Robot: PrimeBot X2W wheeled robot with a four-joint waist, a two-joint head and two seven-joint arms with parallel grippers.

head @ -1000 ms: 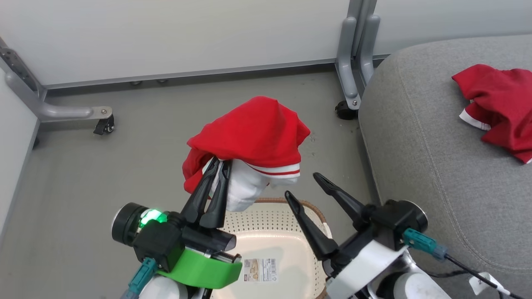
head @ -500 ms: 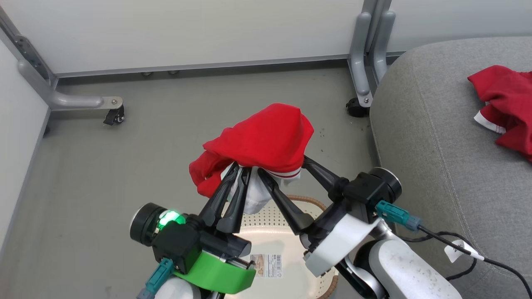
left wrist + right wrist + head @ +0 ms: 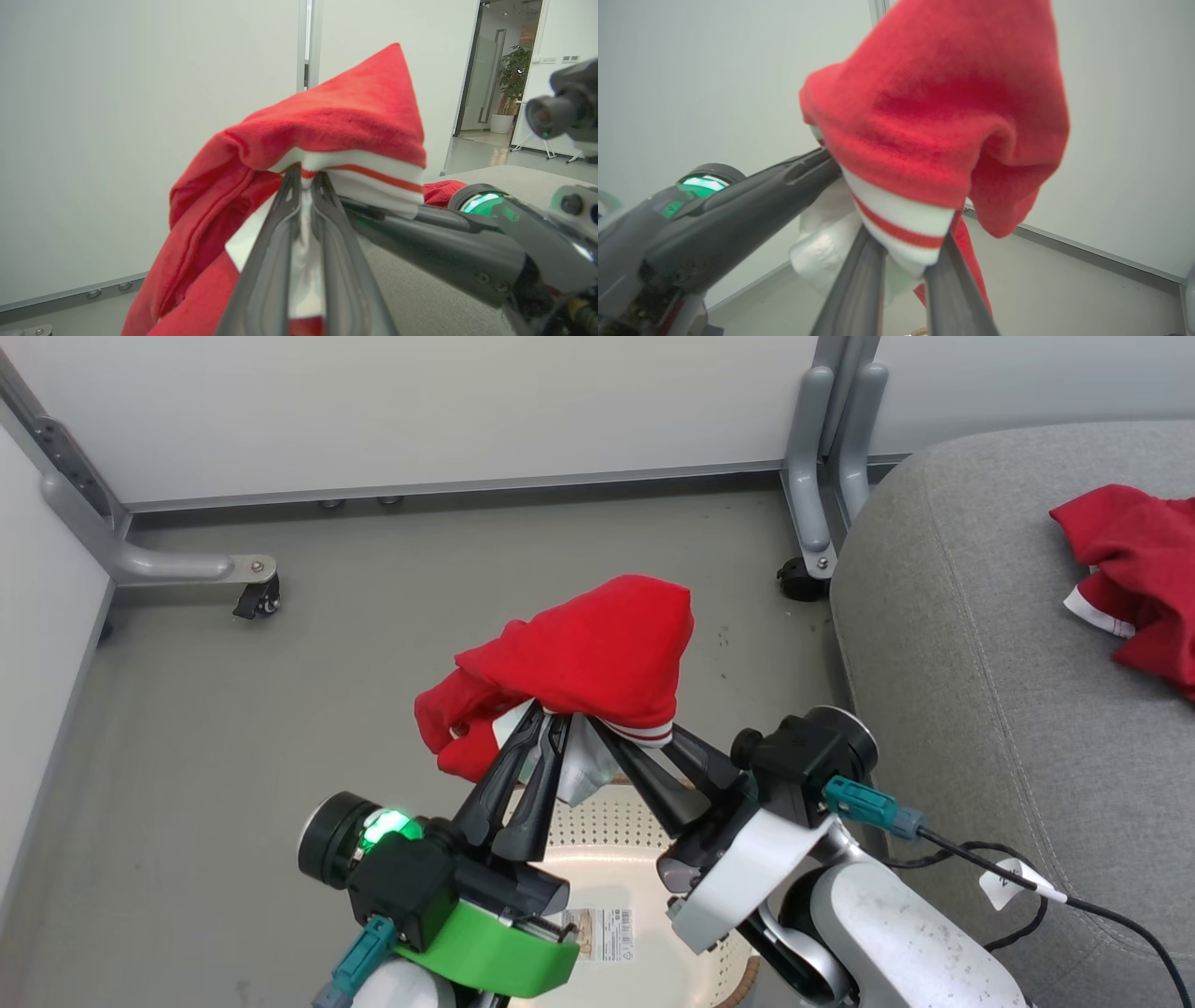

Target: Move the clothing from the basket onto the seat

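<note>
- Left gripper: two long, dark, tapered fingers on a black housing.
- At 9 o'clock of that housing, a round black drum with a glowing green light.
- At 6 o'clock, a bright green collar; at 7 o'clock, a teal connector.
- Right gripper: matching dark fingers, white bracket, silver-rimmed round cap.
- At 3 o'clock of it, a teal plug with a black cable and white tag.
- White forearm, flecked with dark specks.

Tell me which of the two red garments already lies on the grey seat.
The garment at the far right of the head view: it lies on the seat. The other garment hangs in the air.
</note>
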